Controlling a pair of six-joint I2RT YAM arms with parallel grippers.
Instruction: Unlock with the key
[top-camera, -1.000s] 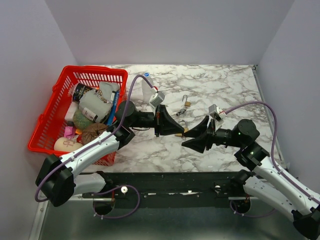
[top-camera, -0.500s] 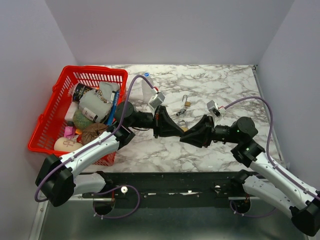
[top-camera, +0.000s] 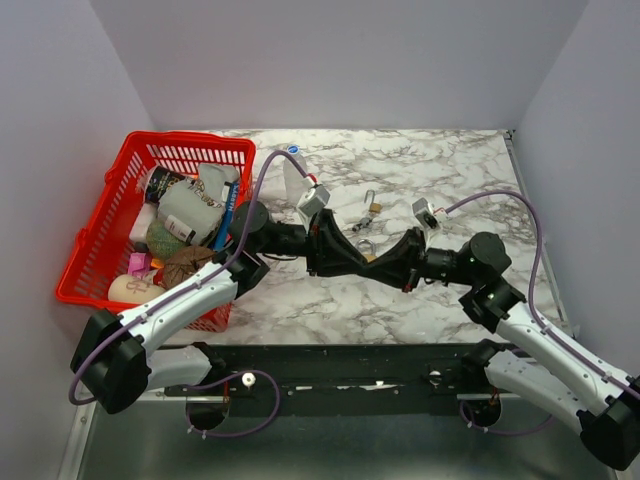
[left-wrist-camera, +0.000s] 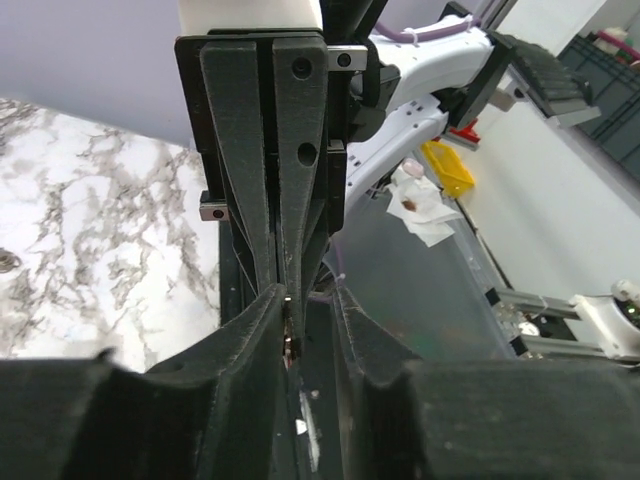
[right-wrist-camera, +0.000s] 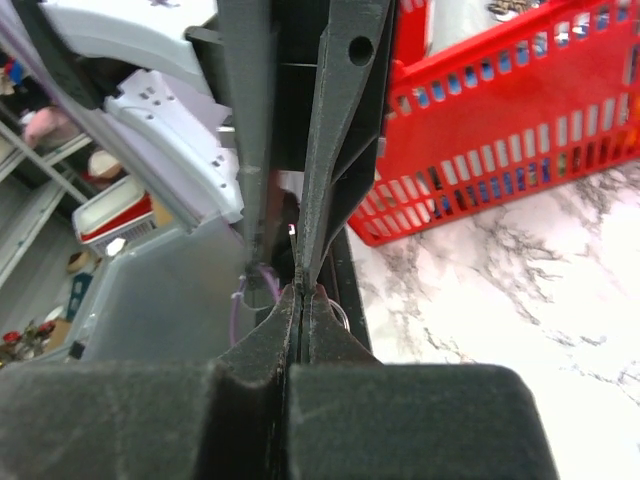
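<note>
**Spotter:** Your two arms meet tip to tip above the middle of the table (top-camera: 455, 170), a little toward its near edge. Your left gripper (top-camera: 360, 259) comes in from the left-edge side and your right gripper (top-camera: 384, 268) from the right.

**Second:** What are the fingers doing?

**Spotter:** Your right fingers (right-wrist-camera: 300, 300) are pressed flat together. They pinch the key (left-wrist-camera: 290, 336), which shows only as a thin brass sliver at their tips. Your left fingers (left-wrist-camera: 240, 340) stand partly apart on either side of that sliver, with a narrow gap on each side.

**Second:** And the padlock?

**Spotter:** The padlock (top-camera: 373, 207) lies flat on the marble just beyond the meeting point, toward the far edge, with its shackle pointing away from you. Some loose metal bits (top-camera: 361, 226) lie beyond it.

**Second:** How much room do you have?

**Spotter:** It is tight on the left. The red basket (top-camera: 190, 146) fills the left edge, and a white bottle (top-camera: 293, 178) stands just beside its far-right corner, near your left wrist. To the right, bare marble runs to the right edge and the far-right corner.
</note>
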